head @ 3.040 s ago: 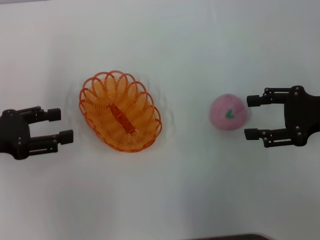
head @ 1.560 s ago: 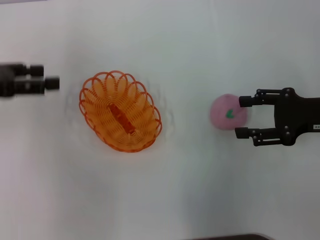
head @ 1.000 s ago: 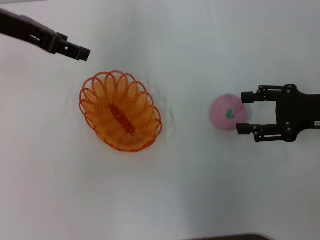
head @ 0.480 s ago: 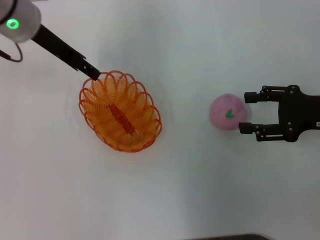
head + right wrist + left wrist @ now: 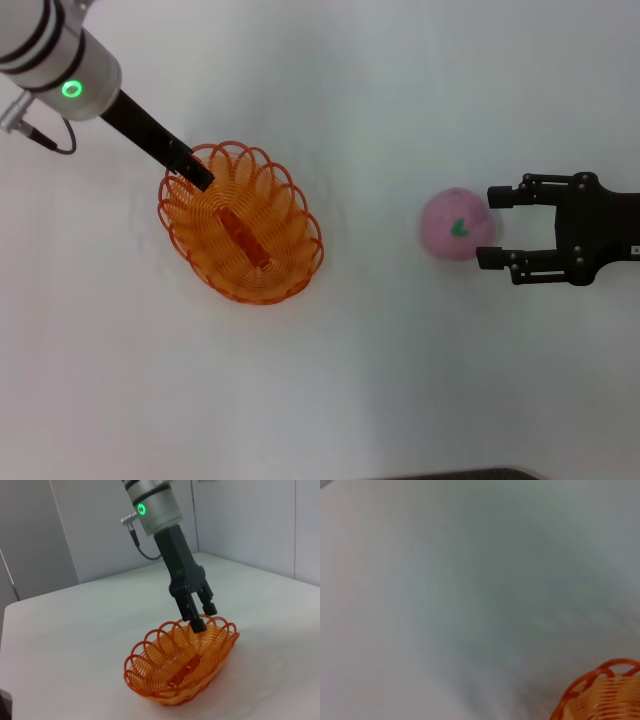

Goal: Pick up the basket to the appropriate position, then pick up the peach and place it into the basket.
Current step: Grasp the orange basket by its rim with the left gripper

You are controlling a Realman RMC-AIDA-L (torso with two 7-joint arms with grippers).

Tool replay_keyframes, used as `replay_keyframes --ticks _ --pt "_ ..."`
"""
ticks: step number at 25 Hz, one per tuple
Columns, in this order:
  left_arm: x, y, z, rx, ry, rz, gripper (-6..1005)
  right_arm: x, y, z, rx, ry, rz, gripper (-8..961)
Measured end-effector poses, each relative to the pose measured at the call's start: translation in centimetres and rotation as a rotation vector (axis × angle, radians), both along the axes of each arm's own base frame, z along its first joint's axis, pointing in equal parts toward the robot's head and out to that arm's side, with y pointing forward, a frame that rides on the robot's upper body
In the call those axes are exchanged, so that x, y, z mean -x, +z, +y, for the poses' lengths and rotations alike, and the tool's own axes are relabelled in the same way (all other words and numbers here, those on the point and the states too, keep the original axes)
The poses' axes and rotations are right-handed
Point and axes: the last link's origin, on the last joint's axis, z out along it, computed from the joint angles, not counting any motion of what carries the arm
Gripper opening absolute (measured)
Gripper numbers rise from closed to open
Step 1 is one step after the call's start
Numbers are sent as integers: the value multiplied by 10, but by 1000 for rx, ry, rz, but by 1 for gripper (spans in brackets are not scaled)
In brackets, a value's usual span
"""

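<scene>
With its parted fingers straddling the far-left rim of the oval orange plastic wire basket, the left gripper could tip it if it closes off-centre on a thin loop, while the wide-open right gripper waits beside the pink fuzzy toy peach near the desk's right edge.

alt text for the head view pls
The left gripper reaches down at the far rim of an orange basket on a white table. To the right, the open right gripper sits beside a pink peach.
</scene>
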Motion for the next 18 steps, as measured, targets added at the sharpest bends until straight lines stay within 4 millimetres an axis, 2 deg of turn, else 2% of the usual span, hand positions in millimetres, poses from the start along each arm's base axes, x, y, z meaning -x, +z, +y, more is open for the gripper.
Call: replay_keyframes --ticks 10,16,18 --pt "4 -13 -1 -7 -17 25 774 -4 -4 -3 -1 -23 6 800" --pt "3 -19 -3 7 -46 39 733 -7 -5 -5 -5 -37 2 800" --pt "2 -21 -4 9 -49 38 635 -8 -5 -5 -6 -44 1 799"
